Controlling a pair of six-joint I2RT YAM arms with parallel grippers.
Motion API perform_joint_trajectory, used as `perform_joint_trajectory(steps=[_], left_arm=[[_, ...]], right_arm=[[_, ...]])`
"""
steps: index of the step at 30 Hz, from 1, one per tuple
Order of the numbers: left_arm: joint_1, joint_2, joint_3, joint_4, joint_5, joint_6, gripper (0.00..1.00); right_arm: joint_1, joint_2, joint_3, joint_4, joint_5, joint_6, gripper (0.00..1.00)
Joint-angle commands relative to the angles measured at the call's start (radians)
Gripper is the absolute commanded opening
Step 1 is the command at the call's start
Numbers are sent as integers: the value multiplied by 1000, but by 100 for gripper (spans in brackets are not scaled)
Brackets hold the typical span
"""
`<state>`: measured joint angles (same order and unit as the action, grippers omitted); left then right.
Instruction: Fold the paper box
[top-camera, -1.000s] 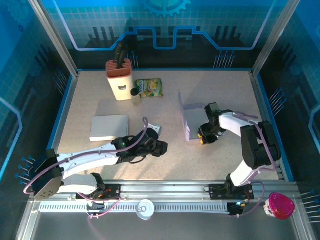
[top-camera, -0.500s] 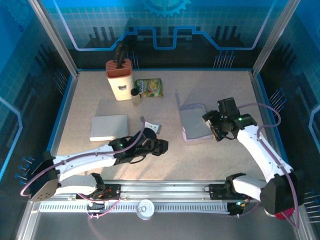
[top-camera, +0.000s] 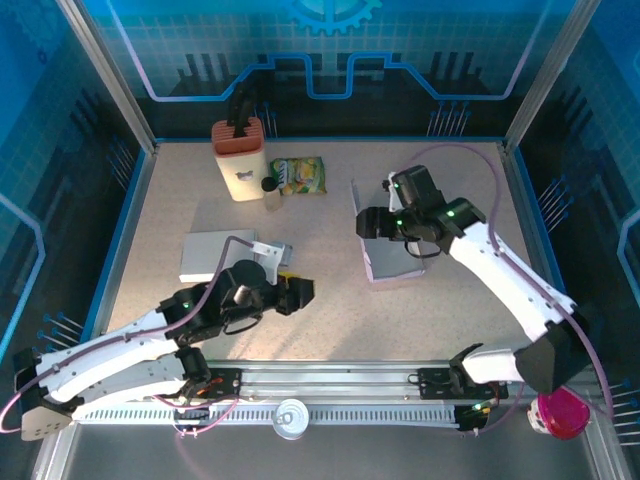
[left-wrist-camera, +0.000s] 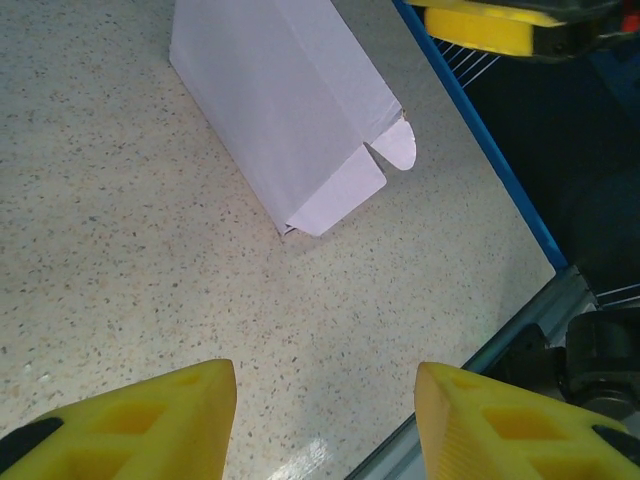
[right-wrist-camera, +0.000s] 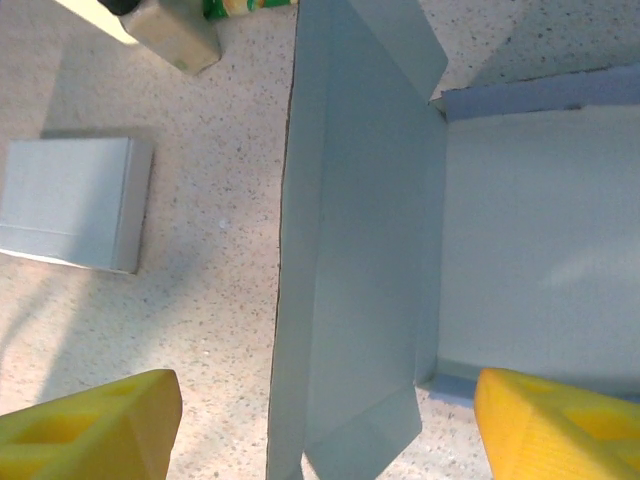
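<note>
Top external: right tool (top-camera: 372, 223) is above the paper box (top-camera: 395, 262) on the bench's (top-camera: 330, 335) right half, jaws apart. Left tool (top-camera: 302, 290) near the front edge, also apart, empty.

Left arm (top-camera: 130, 335) and right arm (top-camera: 505, 275) were white shells with black joints; pink cables (top-camera: 470, 150) looped alongside, small green lights (top-camera: 451, 209), yellow blocky fingers (left-wrist-camera: 130, 425) with square recesses.

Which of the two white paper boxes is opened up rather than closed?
The right-hand box, just under the right gripper: one long panel stands upright and its inside shows. The left-hand box lies closed on the table.
</note>
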<state>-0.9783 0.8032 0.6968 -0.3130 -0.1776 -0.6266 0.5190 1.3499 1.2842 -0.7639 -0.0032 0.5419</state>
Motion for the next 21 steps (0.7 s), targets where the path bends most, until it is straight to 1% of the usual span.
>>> perform_joint_trajectory(steps=[1, 6, 8, 10, 14, 16, 19, 21], left_arm=[[1, -54, -26, -100, 6, 7, 51], [1, -102, -33, -151, -4, 2, 51], [1, -105, -34, -158, -7, 3, 51], [1, -105, -35, -158, -6, 4, 51], [0, -108, -32, -158, -9, 11, 51], [1, -111, -26, -161, -11, 19, 51], [3, -118, -17, -166, -15, 25, 52], [3, -119, -17, -167, -14, 24, 52]], right_arm=[[31, 64, 57, -52, 30, -82, 78], [42, 155, 103, -29, 22, -64, 73], [44, 187, 118, -16, 17, -53, 67], [45, 212, 132, -10, 24, -33, 57], [45, 230, 131, 26, 41, 35, 33], [46, 229, 115, 54, 45, 88, 22], [48, 207, 72, 98, 86, 210, 1], [53, 168, 33, 125, 132, 320, 0]])
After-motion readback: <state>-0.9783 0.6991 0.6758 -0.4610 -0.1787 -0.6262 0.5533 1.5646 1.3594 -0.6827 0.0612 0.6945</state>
